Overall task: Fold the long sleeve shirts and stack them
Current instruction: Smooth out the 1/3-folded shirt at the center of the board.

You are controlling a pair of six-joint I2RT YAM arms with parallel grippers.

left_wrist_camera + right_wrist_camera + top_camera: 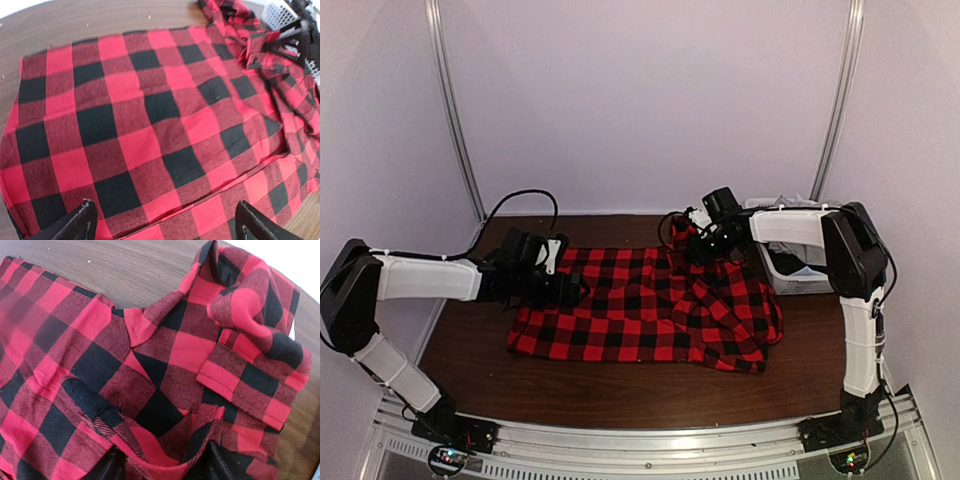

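Shirt: flannel shirt (640, 305) flat on desk (620, 385), just left of basket (798, 282); long axis runs toward basket.
Left jaws: spread wide above smooth end farthest from basket, holding nothing.
Right jaws: at rumpled collar end beside basket; cloth bunched between fingers (112, 467); grip cannot be told.
Obstruction: basket likely crowds right arm (790, 225); loose folds nearest basket need flattening.
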